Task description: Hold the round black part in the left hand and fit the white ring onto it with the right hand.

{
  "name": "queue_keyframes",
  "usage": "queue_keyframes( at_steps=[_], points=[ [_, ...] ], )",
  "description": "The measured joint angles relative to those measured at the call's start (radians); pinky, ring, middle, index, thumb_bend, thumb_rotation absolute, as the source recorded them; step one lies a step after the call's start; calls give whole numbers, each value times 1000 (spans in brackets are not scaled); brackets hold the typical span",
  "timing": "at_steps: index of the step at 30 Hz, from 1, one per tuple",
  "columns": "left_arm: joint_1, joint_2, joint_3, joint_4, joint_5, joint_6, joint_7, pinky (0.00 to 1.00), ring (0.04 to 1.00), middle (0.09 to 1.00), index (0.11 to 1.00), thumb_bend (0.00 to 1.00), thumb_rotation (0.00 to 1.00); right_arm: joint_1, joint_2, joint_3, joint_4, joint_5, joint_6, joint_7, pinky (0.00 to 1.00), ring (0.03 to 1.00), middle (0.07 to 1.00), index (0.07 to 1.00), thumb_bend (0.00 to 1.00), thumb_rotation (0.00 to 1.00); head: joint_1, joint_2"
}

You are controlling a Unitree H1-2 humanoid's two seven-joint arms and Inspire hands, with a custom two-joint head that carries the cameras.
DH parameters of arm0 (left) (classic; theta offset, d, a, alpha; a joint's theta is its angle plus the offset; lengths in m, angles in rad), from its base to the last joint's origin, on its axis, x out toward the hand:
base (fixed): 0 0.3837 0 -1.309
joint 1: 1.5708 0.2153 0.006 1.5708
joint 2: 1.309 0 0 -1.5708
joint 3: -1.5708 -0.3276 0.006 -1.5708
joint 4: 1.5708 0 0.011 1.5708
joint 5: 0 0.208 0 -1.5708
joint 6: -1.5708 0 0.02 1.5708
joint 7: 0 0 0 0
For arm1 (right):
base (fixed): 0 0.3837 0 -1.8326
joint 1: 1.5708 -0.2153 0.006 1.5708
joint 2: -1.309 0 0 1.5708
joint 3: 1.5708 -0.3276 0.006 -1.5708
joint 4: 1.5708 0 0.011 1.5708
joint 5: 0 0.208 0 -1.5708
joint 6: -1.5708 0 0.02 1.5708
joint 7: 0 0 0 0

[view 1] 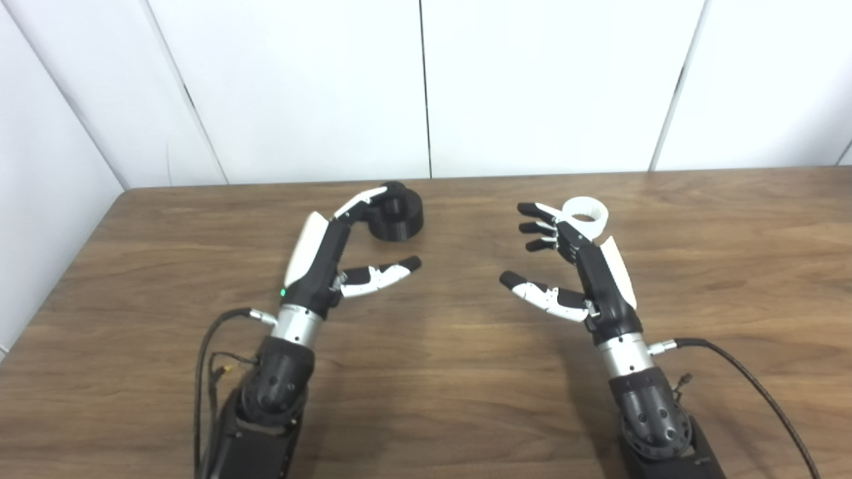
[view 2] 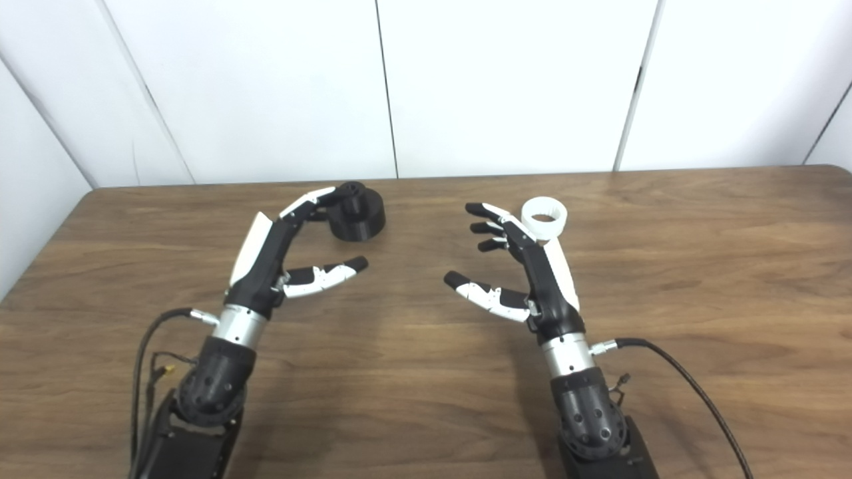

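Both hands over the wooden table (view 1: 466,399), neither holding anything.

Left hand (view 1: 326,256), left of centre: fingers stretched out toward upper right, thumb splayed well apart toward frame centre, so wide spread. Fingertips (view 1: 373,195) overlap the left side and raised hub of the round black part (view 1: 399,216); can't tell if they touch it or hover above. Nothing wrapped around it.

Black part sits on the table, upper centre-left, near the back edge. Flat disc with a smaller raised hub on top, upright.

Right hand (view 1: 579,266), right of centre: palm facing frame centre, fingers loosely curled and spread, thumb pointing left and well apart from them. Wide too, nothing in the grasp.

White ring (view 2: 544,218) lies flat on the table just behind the right hand's fingers, upper centre-right, hole facing up. Back of the fingers overlaps its near edge; contact not clear from either view.

Ring and black part are well apart, with bare tabletop between them.

Black cables (view 1: 752,386) run off each wrist toward the bottom corners. White wall panels (view 1: 426,86) behind the table.
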Motion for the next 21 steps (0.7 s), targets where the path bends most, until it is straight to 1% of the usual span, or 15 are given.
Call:
queue_keyframes(
  at_steps=[4, 8, 11, 13, 15, 18, 21],
  points=[
    [-16, 7, 11, -9, 9, 36, 5, 755, 852, 853, 798, 694, 222, 0, 0, 0, 1, 1, 0, 0, 653, 762, 827, 792, 643, 281, 0, -2],
    [-46, 35, 25, -9, 29, 70, 8, 800, 881, 874, 806, 697, 256, 0, 0, 0, 1, 4, 0, 0, 656, 759, 828, 798, 636, 290, 0, -3],
    [-66, 51, 32, -9, 35, 81, 10, 781, 878, 883, 806, 704, 273, 0, -1, 0, 1, 4, 0, 0, 656, 761, 832, 803, 632, 293, 0, -3],
    [-76, 61, 33, -8, 38, 87, 11, 784, 893, 900, 811, 713, 302, 0, -1, 0, 1, 4, 0, 0, 655, 762, 832, 799, 629, 286, 0, -3],
    [-86, 63, 36, -6, 40, 109, 11, 794, 909, 915, 815, 719, 327, 0, -1, 0, 1, 4, 0, 0, 658, 764, 833, 797, 626, 284, 0, -3],
    [-105, 65, 35, 19, 57, 137, 12, 819, 937, 938, 822, 729, 370, -1, -1, 0, 1, 4, 0, 1, 666, 765, 834, 797, 627, 287, 0, -3],
    [-126, 74, 31, 56, 97, 165, 21, 862, 975, 959, 827, 748, 417, -1, -2, 0, 1, 8, 0, 1, 660, 760, 833, 797, 625, 275, -3, -3]
  ],
)
